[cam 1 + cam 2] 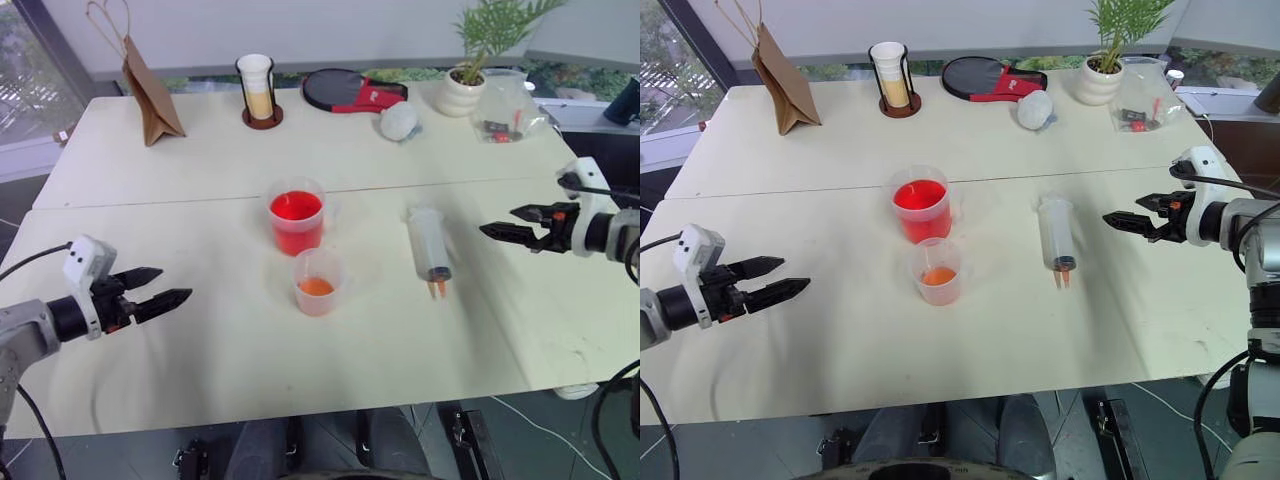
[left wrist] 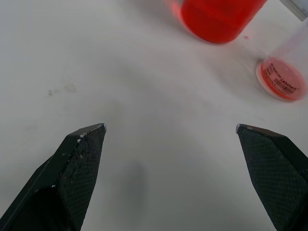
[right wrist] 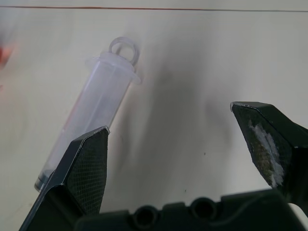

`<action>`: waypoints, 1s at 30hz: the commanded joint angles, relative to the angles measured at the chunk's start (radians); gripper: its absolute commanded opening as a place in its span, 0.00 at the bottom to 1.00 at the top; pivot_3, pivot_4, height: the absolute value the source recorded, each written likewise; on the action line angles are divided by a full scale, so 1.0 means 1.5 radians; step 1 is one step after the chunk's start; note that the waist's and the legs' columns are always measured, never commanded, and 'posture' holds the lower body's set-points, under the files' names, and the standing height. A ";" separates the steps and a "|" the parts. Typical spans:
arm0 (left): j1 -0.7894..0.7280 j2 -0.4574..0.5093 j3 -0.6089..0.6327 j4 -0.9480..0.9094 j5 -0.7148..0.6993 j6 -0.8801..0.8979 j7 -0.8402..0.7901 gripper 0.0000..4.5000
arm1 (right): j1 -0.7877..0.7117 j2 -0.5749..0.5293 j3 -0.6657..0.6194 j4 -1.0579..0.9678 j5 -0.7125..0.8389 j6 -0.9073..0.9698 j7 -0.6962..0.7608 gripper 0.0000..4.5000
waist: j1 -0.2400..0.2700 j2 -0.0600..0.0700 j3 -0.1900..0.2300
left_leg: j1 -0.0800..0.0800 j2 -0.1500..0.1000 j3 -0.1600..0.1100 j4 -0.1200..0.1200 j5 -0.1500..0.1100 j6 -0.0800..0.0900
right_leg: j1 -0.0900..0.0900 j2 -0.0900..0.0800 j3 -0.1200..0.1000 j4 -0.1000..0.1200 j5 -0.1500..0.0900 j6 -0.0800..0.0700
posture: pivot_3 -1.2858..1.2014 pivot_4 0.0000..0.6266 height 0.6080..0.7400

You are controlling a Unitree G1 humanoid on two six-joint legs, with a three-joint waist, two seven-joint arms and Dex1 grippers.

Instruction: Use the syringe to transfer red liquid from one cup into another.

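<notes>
A pale table (image 1: 200,330) is seen from above. Near its middle the larger cup (image 1: 297,220) stands upright, well filled with bright red liquid (image 1: 296,207). Just in front of it, nearly touching, stands the smaller cup (image 1: 318,281), with only a shallow layer of paler orange-red liquid at its bottom. To the right of both cups, a little apart, the syringe (image 1: 428,248) is laid flat on the table, its short orange tip turned toward the near edge and its plunger ring toward the far side; the black seal is seen pushed down close to the tip.

The left gripper (image 1: 165,287) is held over the near left part of the table, well apart from the cups, with its two black fingers spread wide and nothing between them; in the left wrist view bare tabletop is seen between the fingers, with both cups beyond. The right gripper (image 1: 502,222) is held to the right of the syringe, near it but not touching, fingers likewise spread wide and empty.

Along the far side a brown paper bag (image 1: 150,95), a cup holder (image 1: 260,92), a table-tennis bat (image 1: 345,90), a potted plant (image 1: 470,75) and a clear plastic bag (image 1: 507,108) are set.
</notes>
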 commanded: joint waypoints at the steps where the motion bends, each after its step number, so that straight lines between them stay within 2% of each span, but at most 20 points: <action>1: -0.012 0.011 0.026 0.003 0.000 -0.015 -0.004 1.00 | -0.013 -0.003 -0.010 -0.014 0.000 -0.008 0.004 1.00 | 0.000 0.000 0.000 | 0.000 0.000 0.000 0.000 0.000 0.000 | 0.000 0.000 0.000 0.000 0.000 0.000 | 0.52 0.24 1.00; 15: -0.055 0.009 0.014 0.031 0.024 -0.041 0.005 1.00 | -0.022 -0.003 -0.011 0.003 -0.018 -0.024 -0.015 1.00 | 0.000 0.000 0.000 | 0.000 0.000 0.000 0.000 0.002 -0.003 | 0.000 0.000 0.000 0.000 0.000 0.000 | 0.52 0.24 1.00; 23: -0.098 -0.009 -0.010 0.040 0.017 -0.055 -0.009 1.00 | -0.094 -0.008 0.013 0.083 -0.047 -0.029 0.005 1.00 | -0.001 0.000 0.000 | 0.000 0.000 0.001 0.000 0.002 -0.003 | 0.000 0.000 0.000 0.000 0.001 0.002 | 0.52 0.24 1.00; 26: -0.120 0.020 -0.041 0.068 0.045 -0.067 -0.038 1.00 | -0.170 0.006 0.022 0.119 -0.051 0.036 -0.011 1.00 | -0.002 0.001 0.000 | 0.000 0.000 0.001 0.000 0.002 -0.004 | 0.000 0.000 0.000 0.000 0.001 0.002 | 0.52 0.24 1.00; 28: -0.171 0.051 -0.077 0.093 0.062 -0.085 -0.077 1.00 | -0.260 0.035 0.013 0.154 -0.034 0.128 -0.037 1.00 | -0.003 0.001 0.001 | 0.000 0.000 0.002 0.000 0.002 -0.004 | -0.001 0.000 0.000 0.001 0.001 0.002 | 0.52 0.24 1.00; 30: -0.242 0.060 -0.112 0.107 0.061 -0.091 -0.105 1.00 | -0.307 0.049 0.043 0.164 -0.044 0.172 -0.029 1.00 | -0.002 0.001 0.001 | -0.002 0.000 0.002 0.000 0.003 -0.005 | -0.004 0.000 0.000 0.002 0.001 0.001 | 0.52 0.24 1.00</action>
